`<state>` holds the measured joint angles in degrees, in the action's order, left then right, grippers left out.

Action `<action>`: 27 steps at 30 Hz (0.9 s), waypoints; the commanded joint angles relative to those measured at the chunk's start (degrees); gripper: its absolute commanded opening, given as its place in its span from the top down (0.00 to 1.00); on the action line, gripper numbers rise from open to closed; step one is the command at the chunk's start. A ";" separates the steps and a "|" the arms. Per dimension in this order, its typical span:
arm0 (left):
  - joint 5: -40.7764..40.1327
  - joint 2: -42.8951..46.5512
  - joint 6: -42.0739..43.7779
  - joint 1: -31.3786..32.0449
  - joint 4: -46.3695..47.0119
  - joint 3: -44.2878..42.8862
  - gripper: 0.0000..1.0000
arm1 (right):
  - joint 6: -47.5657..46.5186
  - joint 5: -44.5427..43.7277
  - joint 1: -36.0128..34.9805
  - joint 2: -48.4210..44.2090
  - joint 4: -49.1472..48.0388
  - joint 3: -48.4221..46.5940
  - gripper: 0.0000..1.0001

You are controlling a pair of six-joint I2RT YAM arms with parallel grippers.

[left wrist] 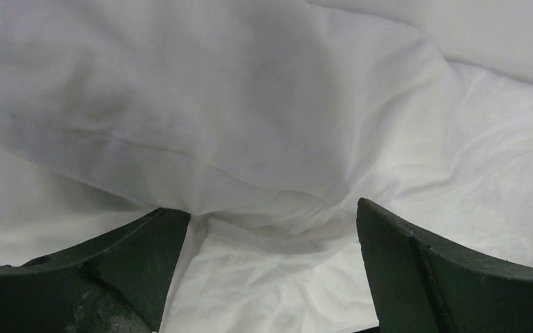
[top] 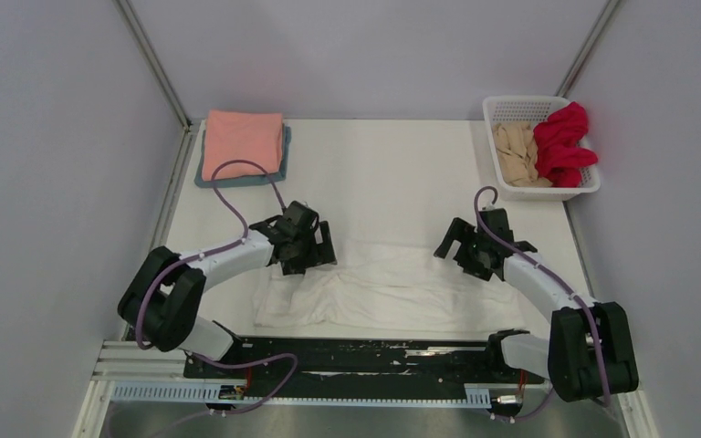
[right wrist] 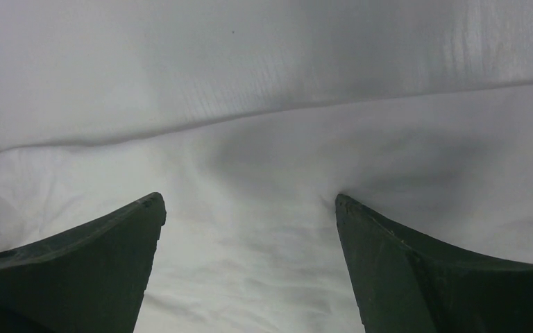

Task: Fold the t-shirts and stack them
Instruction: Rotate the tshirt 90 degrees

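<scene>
The white t-shirt (top: pixel 374 287) lies spread and wrinkled across the near middle of the table. My left gripper (top: pixel 315 248) is open at its far left corner, fingers straddling a raised fold of white cloth (left wrist: pixel 271 208). My right gripper (top: pixel 456 246) is open at the shirt's far right edge, fingertips pressed down on white cloth (right wrist: pixel 250 229). The salmon pink t-shirt (top: pixel 242 141) lies folded on the folded grey-blue t-shirt (top: pixel 283 164) at the far left. The red t-shirt (top: pixel 564 141) and beige t-shirt (top: pixel 516 153) sit crumpled in the basket.
The white lattice basket (top: pixel 511 109) stands at the far right corner by the right wall. Grey walls enclose the table (top: pixel 383 173) on the left, back and right. A black rail with both arm bases runs along the near edge.
</scene>
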<state>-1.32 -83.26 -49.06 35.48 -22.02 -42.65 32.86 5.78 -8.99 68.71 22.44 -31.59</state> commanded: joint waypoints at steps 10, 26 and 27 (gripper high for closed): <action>5.31 -39.91 15.83 -10.96 -9.08 -48.59 0.00 | 0.08 4.43 0.04 0.37 -0.91 2.96 0.00; 29.86 -70.00 18.66 -15.86 -17.24 -94.93 0.00 | 4.46 32.62 -19.94 -3.21 -8.49 10.91 0.00; 30.36 -70.70 17.03 -15.92 -13.99 -95.32 0.00 | 5.58 32.27 -21.49 -1.89 -10.83 10.45 0.00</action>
<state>24.91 -148.73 -30.02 20.29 -41.60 -136.16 33.87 34.81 -24.34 64.40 14.94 -22.33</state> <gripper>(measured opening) 1.000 0.998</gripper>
